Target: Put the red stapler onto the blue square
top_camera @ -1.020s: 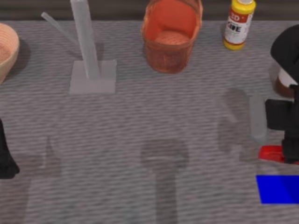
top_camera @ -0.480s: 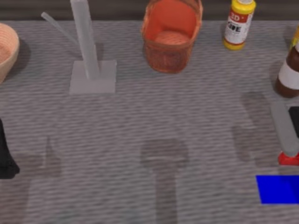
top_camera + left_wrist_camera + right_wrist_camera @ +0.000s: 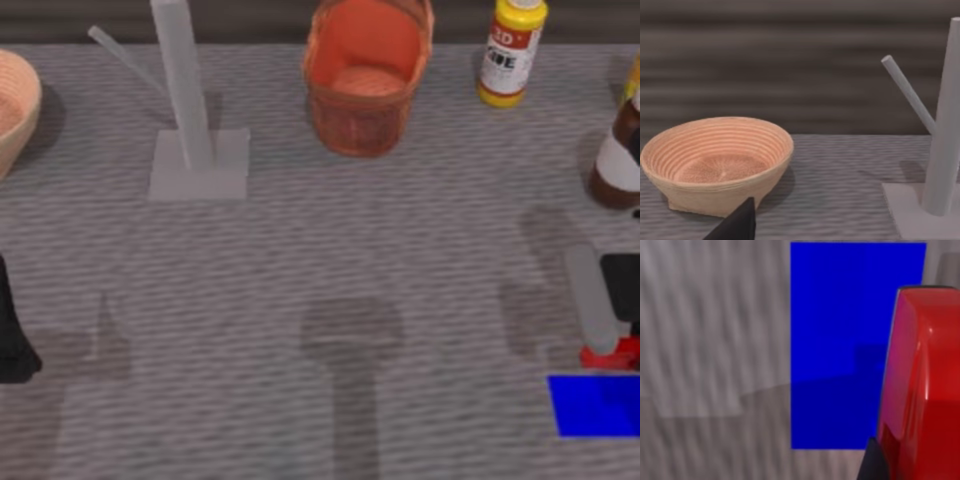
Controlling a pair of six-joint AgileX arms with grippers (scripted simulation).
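Red and glossy, the red stapler [image 3: 920, 385] sits clamped in the right gripper [image 3: 622, 345], one dark fingertip [image 3: 871, 462] pressed against its side in the right wrist view. From above, only a small part of it shows at the table's right edge, just beside the blue square [image 3: 592, 405] on its far side (whether it touches the table I cannot tell). A grey arm link [image 3: 590, 300] slants away from it. Farther back stand a brown bottle [image 3: 618, 160], a yellow bottle [image 3: 510, 52], an orange basket [image 3: 367, 75], a grey rack [image 3: 190, 110] and a woven bowl [image 3: 717, 162]. Parked at the left edge, the left gripper [image 3: 737, 225] shows one dark finger; its opening I cannot tell.
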